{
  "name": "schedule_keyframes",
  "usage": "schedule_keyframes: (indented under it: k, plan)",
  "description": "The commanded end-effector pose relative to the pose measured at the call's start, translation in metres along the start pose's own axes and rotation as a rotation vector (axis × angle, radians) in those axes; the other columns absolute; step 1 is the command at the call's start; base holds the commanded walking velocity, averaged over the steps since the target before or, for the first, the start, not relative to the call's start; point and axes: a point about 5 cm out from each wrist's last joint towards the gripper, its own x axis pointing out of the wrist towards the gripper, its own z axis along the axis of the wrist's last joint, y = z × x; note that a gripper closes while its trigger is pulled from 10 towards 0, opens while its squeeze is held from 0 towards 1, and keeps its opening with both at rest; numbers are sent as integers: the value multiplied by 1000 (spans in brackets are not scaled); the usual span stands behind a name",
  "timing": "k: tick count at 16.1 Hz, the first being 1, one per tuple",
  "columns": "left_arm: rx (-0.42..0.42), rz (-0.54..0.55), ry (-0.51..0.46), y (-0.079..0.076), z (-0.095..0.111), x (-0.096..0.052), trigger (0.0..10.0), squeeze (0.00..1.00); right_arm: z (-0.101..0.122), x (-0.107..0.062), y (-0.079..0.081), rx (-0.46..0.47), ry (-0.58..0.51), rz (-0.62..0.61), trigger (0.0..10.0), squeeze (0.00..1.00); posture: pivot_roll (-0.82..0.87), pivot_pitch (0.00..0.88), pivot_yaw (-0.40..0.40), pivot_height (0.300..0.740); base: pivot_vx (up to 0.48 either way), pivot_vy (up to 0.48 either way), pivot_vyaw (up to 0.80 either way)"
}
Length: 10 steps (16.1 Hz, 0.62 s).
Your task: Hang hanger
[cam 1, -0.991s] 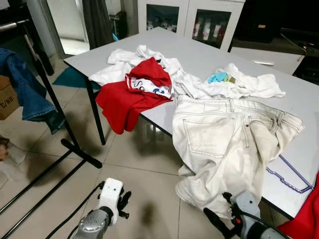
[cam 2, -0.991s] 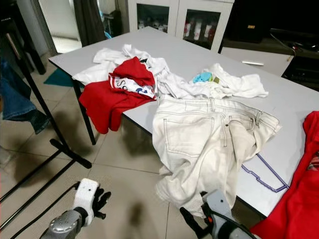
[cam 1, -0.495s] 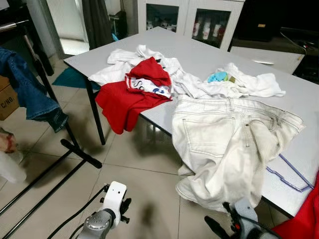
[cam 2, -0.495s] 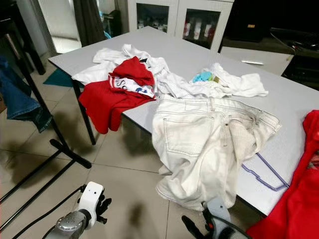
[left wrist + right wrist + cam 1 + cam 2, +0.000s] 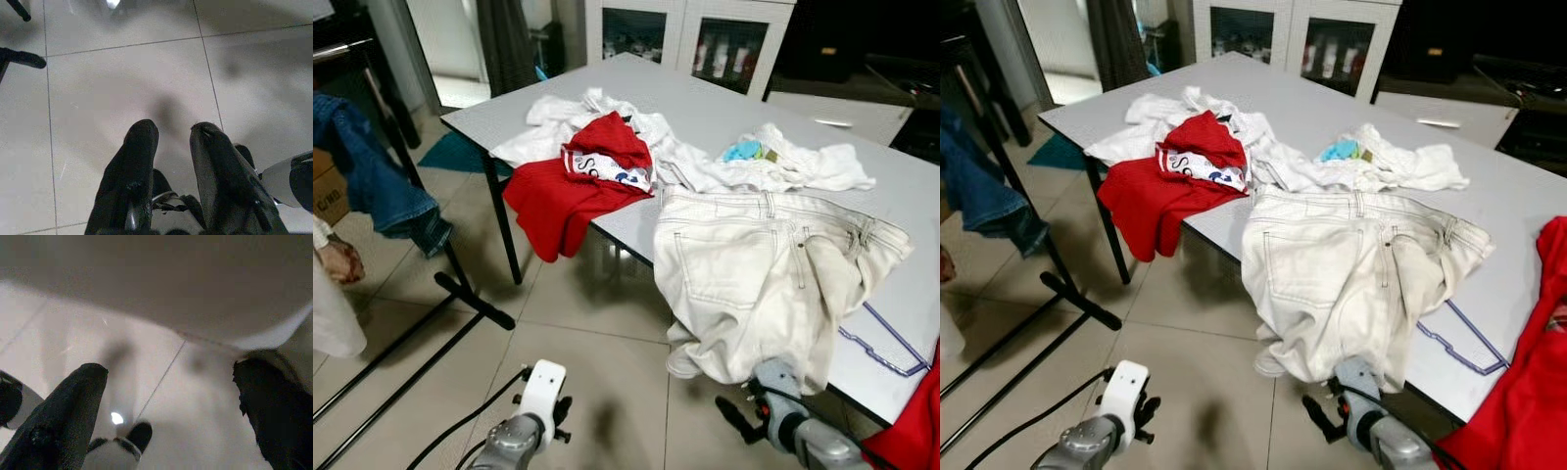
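Observation:
A thin purple hanger (image 5: 884, 344) lies flat on the grey table (image 5: 734, 108) near its right front edge, partly under the white jeans (image 5: 754, 274) that spill over the edge. My right gripper (image 5: 736, 419) is low beside the table, just under the jeans' hanging hem, and it is open; in the right wrist view its fingers (image 5: 73, 401) spread wide below pale cloth. My left gripper (image 5: 173, 132) hangs over the floor tiles, its fingers a little apart with nothing between them.
A black clothes rack (image 5: 460, 294) with blue jeans (image 5: 372, 186) hung on it stands at the left. A person's hand (image 5: 337, 259) is at the left edge. A red shirt (image 5: 568, 191) and white clothes lie on the table. Another red garment (image 5: 1518, 392) hangs at the right.
My right gripper has come down to just under the hem of the white jeans. A person's hand has come further into view at the left edge. The left arm has hardly moved.

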Motion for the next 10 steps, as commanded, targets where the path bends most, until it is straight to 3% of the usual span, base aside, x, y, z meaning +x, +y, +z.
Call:
schedule_keyframes:
  k: [1, 6, 10]
  plan:
    - [16, -3, 12, -2, -1, 1, 10000, 0, -3, 1, -4, 3, 21, -29, 10000, 0, -33, 0, -24, 740, 0, 0, 0]
    - [38, -15, 48, -6, -8, 0, 10000, 0, -20, 0, -15, 73, 129, -125, 10000, 0, -41, 0, -32, 740, 0, 0, 0]
    - [41, -5, 60, -3, -12, -1, 10000, 0, -1, 12, -7, 49, 49, -113, 10000, 0, -39, 0, -39, 740, 0, 0, 0]
